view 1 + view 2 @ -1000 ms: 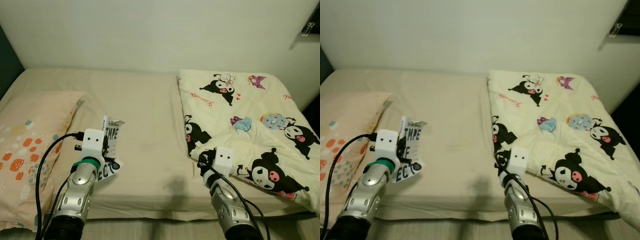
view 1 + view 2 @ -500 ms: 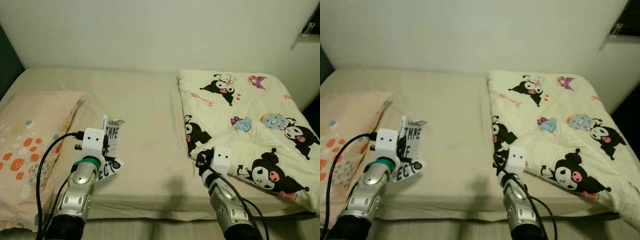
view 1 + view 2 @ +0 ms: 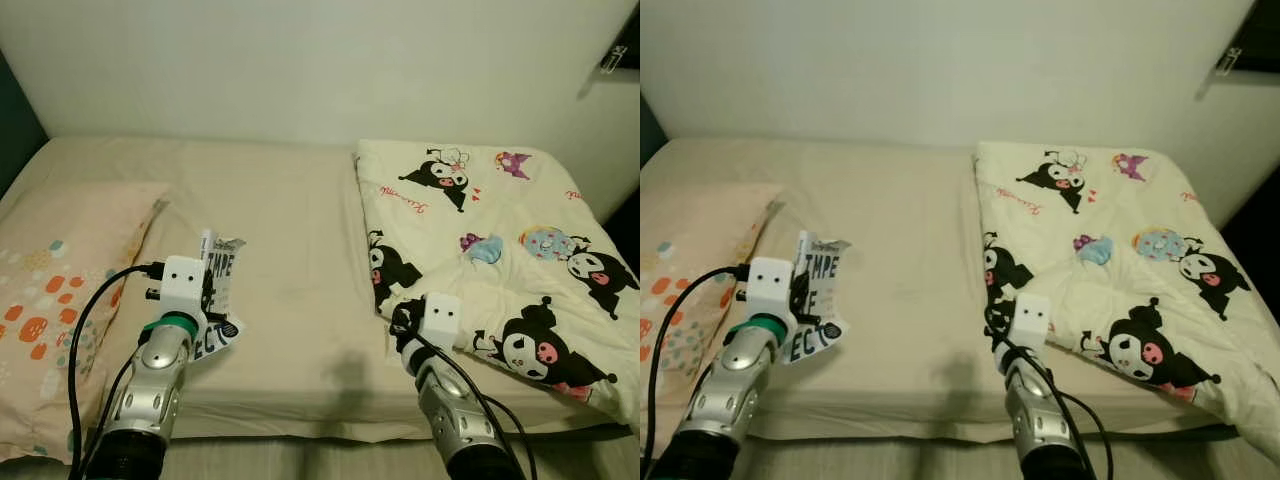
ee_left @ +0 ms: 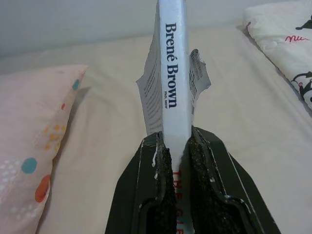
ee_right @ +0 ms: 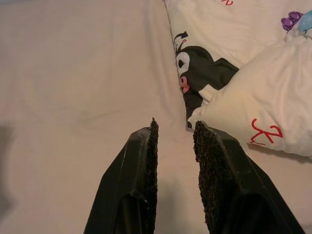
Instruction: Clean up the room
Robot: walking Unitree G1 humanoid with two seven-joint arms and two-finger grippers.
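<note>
Left gripper [image 4: 176, 146] shut tight on a book [image 4: 173, 83], holding it up on its edge just above the bed [image 3: 290, 240]. Spine facing the wrist camera, with the words "Brené Brown" on it. White cover with big black letters, seen from the head views on the left side of the bed, near the front edge. Black fingers [image 4: 161, 161] pressed on both sides of the spine.

Peach pillow [image 3: 60, 290] with orange and blue spots lying to the left of the book, close by but apart from it.

Right gripper [image 5: 174, 141] low over the beige sheet at the near right, fingers a little apart with a small gap, holding nothing. Fingertips just beside the near edge of the blanket [image 3: 500, 230], not clearly touching it.

Cream blanket with black cartoon figures spread over the right half of the bed, its near corner folded up into a puffy lump.

White wall [image 3: 300, 70] behind the bed.
</note>
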